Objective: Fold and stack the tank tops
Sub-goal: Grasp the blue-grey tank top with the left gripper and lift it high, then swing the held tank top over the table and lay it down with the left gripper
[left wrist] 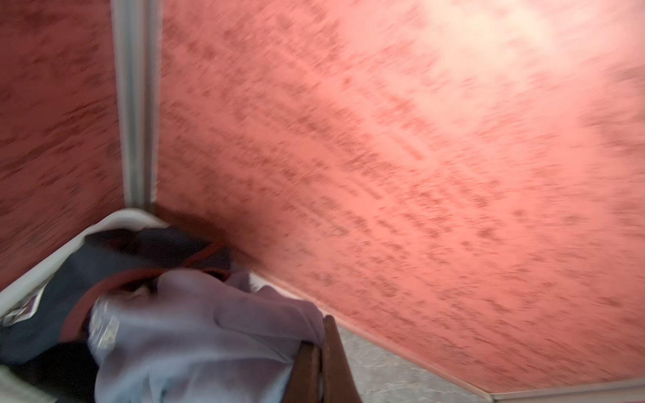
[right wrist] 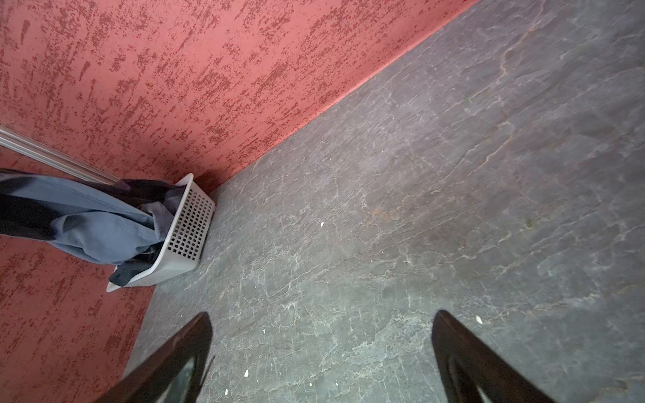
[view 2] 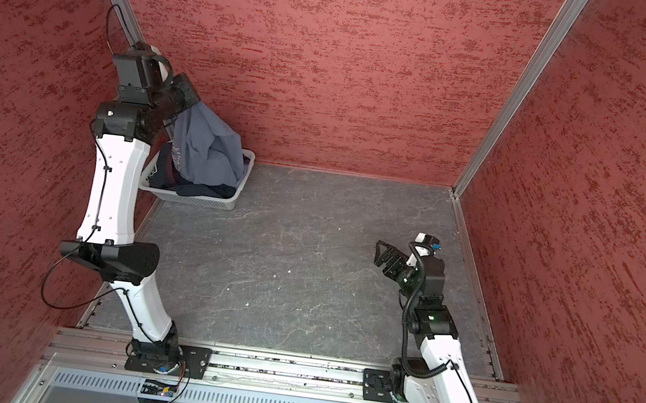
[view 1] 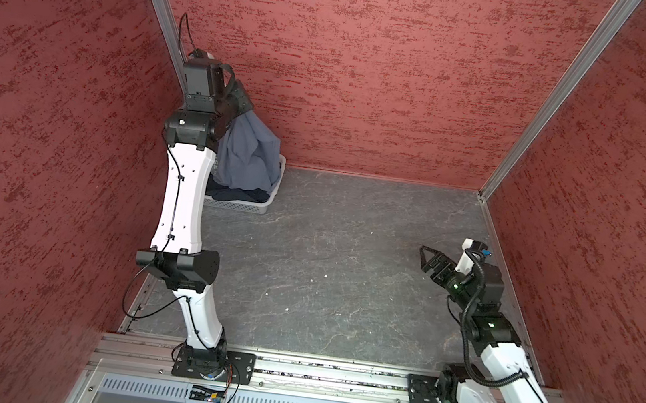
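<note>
My left gripper is shut on a bunch of the slate-blue tank top, raised over the back left corner. The top hangs down from it, and its lower end is still in the white basket. In the left wrist view the fingers pinch the pale blue cloth. The dark navy tank top, maroon-trimmed, lies crumpled in the basket below. My right gripper hovers open and empty over the right side of the table, pointing toward the basket.
The perforated basket sits against the back wall in the left corner, beside a metal corner post. Red textured walls close in three sides. The grey stone-patterned tabletop stretches between the two arms.
</note>
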Action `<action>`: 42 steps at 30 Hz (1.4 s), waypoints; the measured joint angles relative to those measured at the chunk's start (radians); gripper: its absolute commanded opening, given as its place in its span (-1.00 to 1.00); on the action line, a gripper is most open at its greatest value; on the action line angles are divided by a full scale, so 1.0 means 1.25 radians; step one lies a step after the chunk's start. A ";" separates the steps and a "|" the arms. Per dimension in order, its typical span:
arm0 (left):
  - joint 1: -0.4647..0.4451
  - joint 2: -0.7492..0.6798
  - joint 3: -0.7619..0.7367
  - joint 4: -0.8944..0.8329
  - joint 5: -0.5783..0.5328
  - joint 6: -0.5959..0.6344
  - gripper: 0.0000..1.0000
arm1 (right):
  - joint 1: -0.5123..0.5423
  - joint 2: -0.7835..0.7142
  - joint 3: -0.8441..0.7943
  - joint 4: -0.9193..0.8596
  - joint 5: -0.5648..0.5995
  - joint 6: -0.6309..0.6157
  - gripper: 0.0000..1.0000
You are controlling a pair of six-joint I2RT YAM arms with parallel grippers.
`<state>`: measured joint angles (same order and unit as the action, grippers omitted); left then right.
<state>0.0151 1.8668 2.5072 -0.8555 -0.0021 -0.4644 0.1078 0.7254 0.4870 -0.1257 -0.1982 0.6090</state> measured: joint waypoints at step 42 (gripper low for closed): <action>-0.821 0.133 -0.467 0.329 -0.001 -0.043 0.15 | 0.000 -0.159 0.117 -0.283 0.216 -0.009 0.97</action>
<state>-1.0115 2.0331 1.9232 -0.4442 -0.0032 -0.5179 0.1078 0.5266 0.6334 -0.4789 0.0715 0.5972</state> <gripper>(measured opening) 0.370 0.987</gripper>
